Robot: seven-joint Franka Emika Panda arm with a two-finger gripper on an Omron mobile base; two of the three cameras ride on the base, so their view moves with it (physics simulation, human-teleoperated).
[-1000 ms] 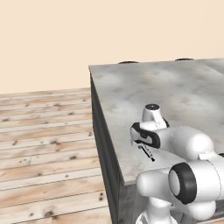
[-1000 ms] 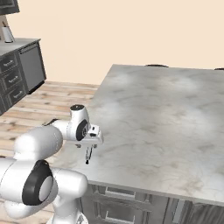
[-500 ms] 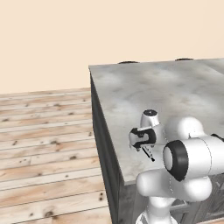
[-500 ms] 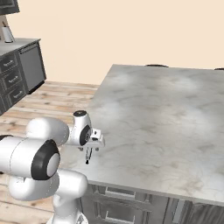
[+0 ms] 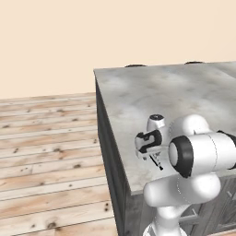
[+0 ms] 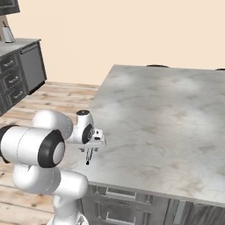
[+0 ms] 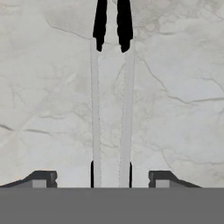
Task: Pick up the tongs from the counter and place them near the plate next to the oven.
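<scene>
Jaws [image 7: 111, 175] spread wide, apparently loose around tongs [image 7: 111, 109] above counter [image 7: 175, 87].

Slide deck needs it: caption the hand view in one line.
Open pincer poised over the tongs, which lie on the marbled counter with black tips pointing away.

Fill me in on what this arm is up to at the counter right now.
The white arm has its gripper low over the near corner of the marbled counter, right above the tongs. In the hand view the tongs lie flat on the stone, two pale arms with black tips, running straight between the fingertips. The fingers stand wide on either side and have not closed on them, so the tongs have not been picked up.
</scene>
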